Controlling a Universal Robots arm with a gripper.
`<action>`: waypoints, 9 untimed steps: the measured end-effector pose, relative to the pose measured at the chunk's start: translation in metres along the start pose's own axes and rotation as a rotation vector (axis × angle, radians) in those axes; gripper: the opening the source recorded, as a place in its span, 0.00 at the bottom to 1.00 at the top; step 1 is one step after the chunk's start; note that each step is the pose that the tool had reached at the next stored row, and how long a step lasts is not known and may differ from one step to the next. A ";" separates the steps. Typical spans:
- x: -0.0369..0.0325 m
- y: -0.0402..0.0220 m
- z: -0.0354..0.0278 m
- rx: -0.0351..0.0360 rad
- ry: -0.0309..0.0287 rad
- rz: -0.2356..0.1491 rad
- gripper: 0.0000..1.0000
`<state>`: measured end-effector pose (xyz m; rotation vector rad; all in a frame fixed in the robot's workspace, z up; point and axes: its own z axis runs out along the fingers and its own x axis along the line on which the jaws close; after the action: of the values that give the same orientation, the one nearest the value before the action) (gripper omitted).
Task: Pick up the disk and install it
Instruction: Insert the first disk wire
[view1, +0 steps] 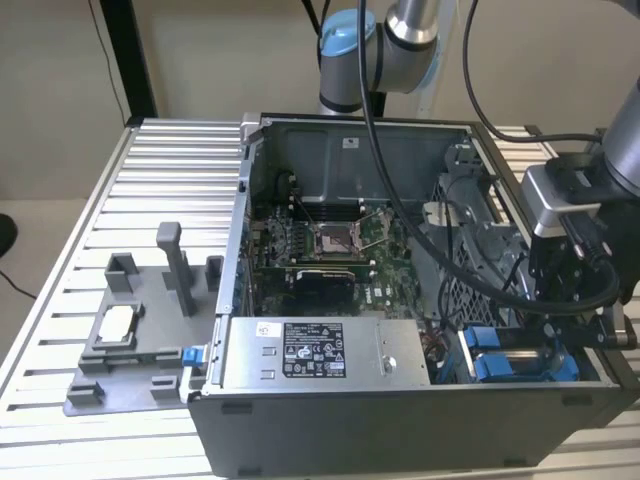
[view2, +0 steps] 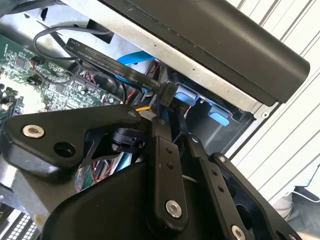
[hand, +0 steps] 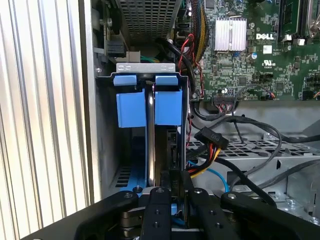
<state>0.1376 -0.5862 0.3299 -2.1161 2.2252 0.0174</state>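
The gripper (hand: 172, 200) hangs over the computer case's (view1: 400, 410) drive bay, its fingers (hand: 161, 200) pinching the disk (hand: 159, 150) on edge, so it slots between the blue carrier tabs (hand: 131, 102).

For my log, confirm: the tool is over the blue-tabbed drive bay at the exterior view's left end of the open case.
Wrong end. The exterior view shows the tool over the blue-tabbed drive bay at the right end of the open case.

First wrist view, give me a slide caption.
Gripper closed on the blue-framed disk, standing on edge in the computer case's drive bay.
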 end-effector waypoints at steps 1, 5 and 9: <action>0.0000 0.0000 0.0000 0.0000 0.0000 0.000 0.00; 0.0000 0.0000 0.0010 0.0001 0.0019 0.000 0.00; 0.0002 0.0001 0.0030 0.0003 0.0055 0.000 0.00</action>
<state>0.1376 -0.5863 0.3269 -2.1188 2.2279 0.0114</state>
